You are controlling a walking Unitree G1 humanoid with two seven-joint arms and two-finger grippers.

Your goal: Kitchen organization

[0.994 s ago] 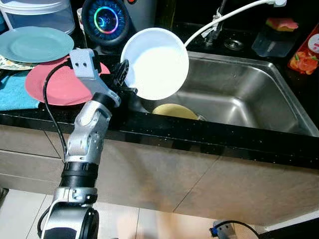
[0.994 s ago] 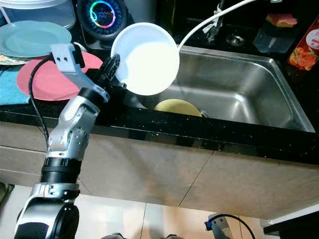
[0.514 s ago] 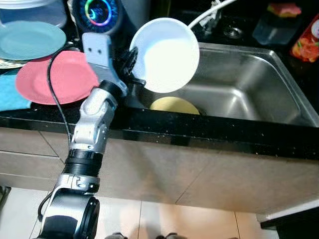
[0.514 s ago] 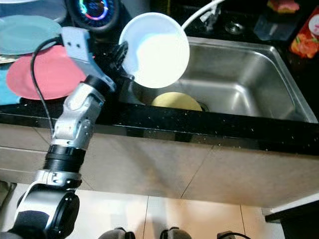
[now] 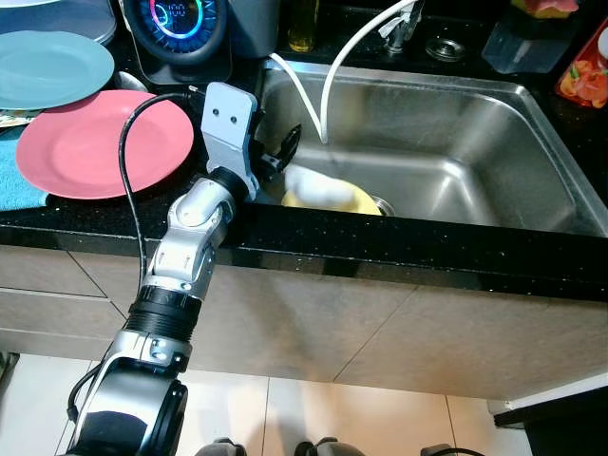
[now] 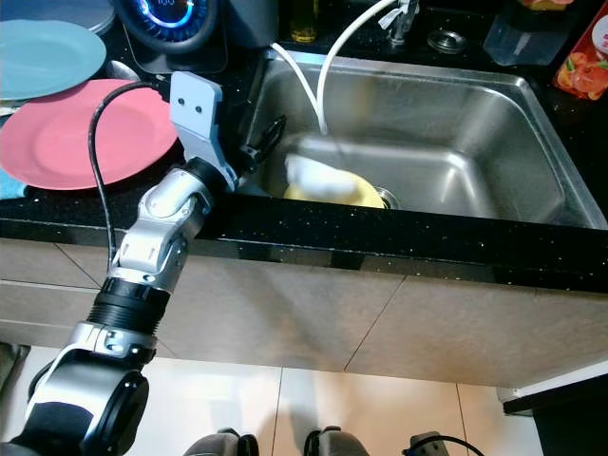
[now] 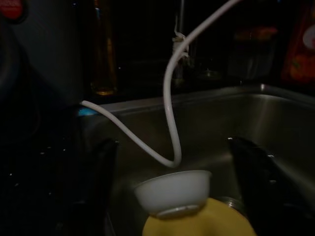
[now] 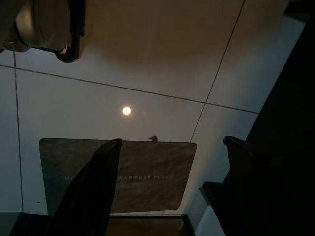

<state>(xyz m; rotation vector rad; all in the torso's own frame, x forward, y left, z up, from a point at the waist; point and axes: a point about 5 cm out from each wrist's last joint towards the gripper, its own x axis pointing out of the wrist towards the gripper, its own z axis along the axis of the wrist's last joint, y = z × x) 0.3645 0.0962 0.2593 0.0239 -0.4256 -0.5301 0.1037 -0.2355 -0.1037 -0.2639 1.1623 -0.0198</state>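
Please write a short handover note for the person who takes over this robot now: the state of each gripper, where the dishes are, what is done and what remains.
Left gripper: open, empty, at the left edge of the sink, fingers spread toward the basin.
Right gripper: open, empty, arm hanging idle, pointing at the floor and a mat.
White bowl: in the sink, resting on the yellow plate, under the white hose.
Pink plate and light blue plate: on the counter, left of the sink.
Done: the white bowl lies in the sink.
Left: probably the pink and blue plates; the goal for them is not clear from the pictures.
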